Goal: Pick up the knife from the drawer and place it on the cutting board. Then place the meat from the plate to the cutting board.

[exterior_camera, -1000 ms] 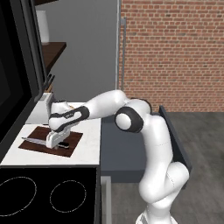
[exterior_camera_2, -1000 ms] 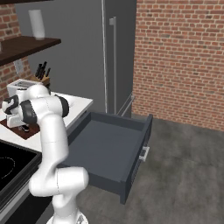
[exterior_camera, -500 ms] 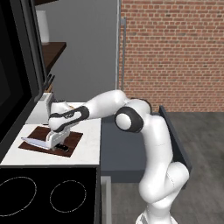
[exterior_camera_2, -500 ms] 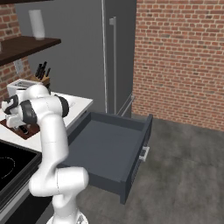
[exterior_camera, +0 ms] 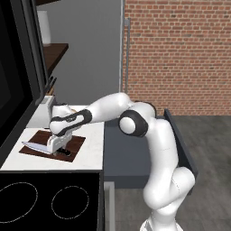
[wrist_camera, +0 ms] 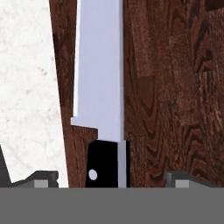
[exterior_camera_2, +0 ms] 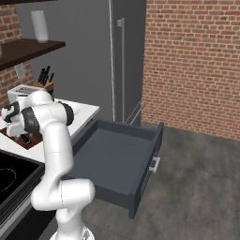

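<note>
The knife lies flat on the cutting board. Its silver blade points left past the board's edge, and its black handle is by the board's front. In the hand view the blade and handle run up the middle over the dark wood. My gripper hangs just over the handle, open, with a fingertip on each side and clear of it. In the base views my gripper is low over the board. The drawer stands pulled out. My forearm hides the plate and the meat.
A toaster and a knife block stand at the back of the white counter. A black cooktop lies in front of the board. The tall grey fridge rises behind the drawer.
The gripper has gone from shut on the knife's handle to open. The knife now rests on the board. The arm has hardly moved.
</note>
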